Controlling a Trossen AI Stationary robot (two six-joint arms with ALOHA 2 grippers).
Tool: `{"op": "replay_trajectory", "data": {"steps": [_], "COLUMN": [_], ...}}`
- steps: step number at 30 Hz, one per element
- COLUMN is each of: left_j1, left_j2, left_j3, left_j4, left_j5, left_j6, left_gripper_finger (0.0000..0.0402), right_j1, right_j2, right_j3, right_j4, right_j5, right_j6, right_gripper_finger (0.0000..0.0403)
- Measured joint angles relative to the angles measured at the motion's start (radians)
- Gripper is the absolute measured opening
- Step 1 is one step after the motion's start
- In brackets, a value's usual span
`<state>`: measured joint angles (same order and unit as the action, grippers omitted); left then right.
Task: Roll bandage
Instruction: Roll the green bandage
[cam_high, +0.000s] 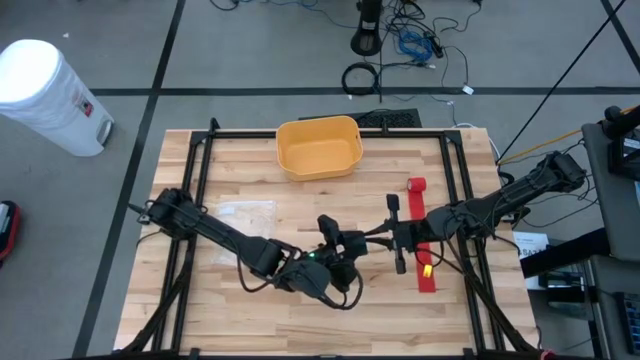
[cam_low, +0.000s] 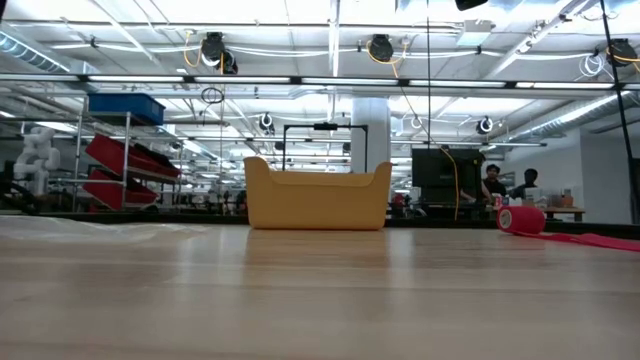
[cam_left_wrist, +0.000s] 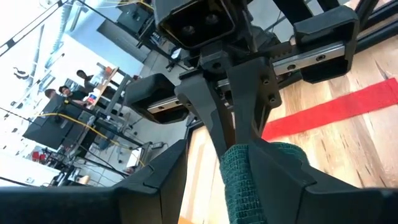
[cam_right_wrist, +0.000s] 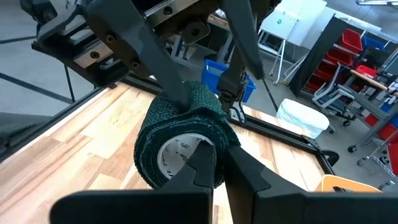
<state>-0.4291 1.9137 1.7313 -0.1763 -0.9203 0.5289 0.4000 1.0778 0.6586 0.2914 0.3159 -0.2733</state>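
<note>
Both my grippers meet at the lower middle of the high view. My left gripper (cam_high: 335, 262) is part open at the dark green bandage roll (cam_right_wrist: 180, 134), while my right gripper (cam_right_wrist: 214, 163), fingers pinched together on the roll's rim, holds it. A red bandage (cam_high: 423, 237) lies unrolled at right.

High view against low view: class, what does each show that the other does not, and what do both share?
Only the high view shows both arms meeting mid-table, the left tool and right tool together. Only the low view shows people in the room behind. Both show the yellow bin and the red bandage lying partly unrolled on the table.
</note>
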Motion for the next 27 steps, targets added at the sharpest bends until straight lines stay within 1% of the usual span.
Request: {"op": "replay_trajectory", "data": {"steps": [3,5,7,11,27], "left_j1": [0.006,0.01,0.015,0.017,0.01], "left_j2": [-0.019,-0.036,-0.044,-0.042,-0.043], "left_j3": [0.0,0.0,0.0,-0.001,-0.001], "left_j4": [-0.008,-0.021,-0.046,-0.091,-0.033], "left_j5": [0.009,0.042,0.065,0.075,0.073], "left_j6": [-0.014,-0.04,-0.069,-0.083,-0.074], "left_gripper_finger": [0.0174,0.0174,0.0174,0.0174,0.0173], "right_j1": [0.002,0.005,0.004,0.003,0.002], "right_j2": [0.0,0.0,0.0,0.0,0.0], "right_j3": [0.0,0.0,0.001,0.001,0.001], "right_j4": [0.002,0.003,0.002,-0.004,-0.004], "right_j5": [-0.019,-0.033,-0.03,-0.018,-0.01], "right_j6": [0.0,-0.001,-0.001,-0.001,0.0], "right_gripper_finger": [0.0011,0.0011,0.0011,0.0011,0.0011]}}
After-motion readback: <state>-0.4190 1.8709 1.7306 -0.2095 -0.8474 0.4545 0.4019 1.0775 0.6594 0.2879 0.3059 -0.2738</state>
